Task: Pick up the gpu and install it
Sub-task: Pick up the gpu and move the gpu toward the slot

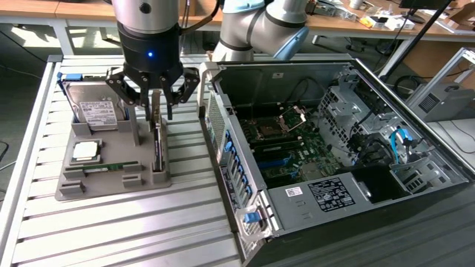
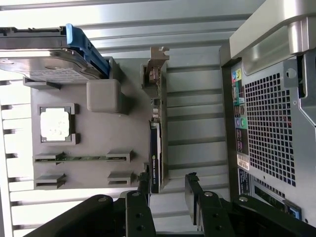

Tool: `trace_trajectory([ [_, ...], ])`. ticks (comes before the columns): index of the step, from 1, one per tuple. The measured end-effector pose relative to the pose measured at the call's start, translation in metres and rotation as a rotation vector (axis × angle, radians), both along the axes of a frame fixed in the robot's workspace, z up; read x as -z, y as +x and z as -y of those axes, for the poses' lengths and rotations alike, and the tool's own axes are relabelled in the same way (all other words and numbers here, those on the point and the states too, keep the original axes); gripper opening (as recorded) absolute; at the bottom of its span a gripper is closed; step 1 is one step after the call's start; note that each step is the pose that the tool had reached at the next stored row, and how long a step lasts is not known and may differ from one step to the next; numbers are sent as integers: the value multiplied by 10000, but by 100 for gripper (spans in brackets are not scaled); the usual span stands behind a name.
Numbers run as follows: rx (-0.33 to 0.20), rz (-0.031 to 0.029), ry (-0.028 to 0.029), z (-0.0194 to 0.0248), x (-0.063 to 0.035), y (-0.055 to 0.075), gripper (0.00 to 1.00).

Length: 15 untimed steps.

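1. The gripper (image 1: 154, 105) hangs with its fingers apart over one end of the gpu (image 1: 157, 146), not clamping it.
2. The gpu stands on edge in the gray parts holder (image 1: 111, 186) on the desk (image 1: 111, 236).
3. Neither the pickup nor the install into the open computer case (image 1: 334, 139) looks done yet.

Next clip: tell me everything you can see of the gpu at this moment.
The gpu is a thin, flat, dark circuit card. It stands on its long edge in a slot of the grey holder, on the side nearest the computer case. A silvery metal bracket caps one end, and the other end carries a black section with small print. The card sits in its slot, not lifted. The open gripper hangs over it, and in the wrist view its fingers frame the black end. Whether they touch the card cannot be told.
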State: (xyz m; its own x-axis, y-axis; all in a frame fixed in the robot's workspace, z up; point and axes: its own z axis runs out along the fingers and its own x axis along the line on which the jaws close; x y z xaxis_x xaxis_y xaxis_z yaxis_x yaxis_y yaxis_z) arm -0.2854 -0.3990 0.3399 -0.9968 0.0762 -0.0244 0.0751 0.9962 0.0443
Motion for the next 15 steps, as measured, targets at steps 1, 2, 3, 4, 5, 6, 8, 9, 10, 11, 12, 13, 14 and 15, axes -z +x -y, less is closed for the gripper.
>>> trace_trajectory([
  [1,0,0,0,0,3,0,42],
  [2,0,0,0,0,5,0,42],
  [3,0,0,1,0,7,0,42],
  [4,0,0,0,0,9,0,42],
  [5,0,0,0,0,11,0,42],
  [6,0,0,0,0,16,0,42],
  [8,0,0,0,0,24,0,42],
  [9,0,0,0,0,26,0,42],
  [10,0,0,0,0,28,0,42],
  [11,0,0,0,0,30,0,42],
  [12,0,0,1,0,32,0,42],
  [13,0,0,0,0,35,0,42],
  [14,0,0,0,0,37,0,42],
  [15,0,0,1,0,39,0,42],
])
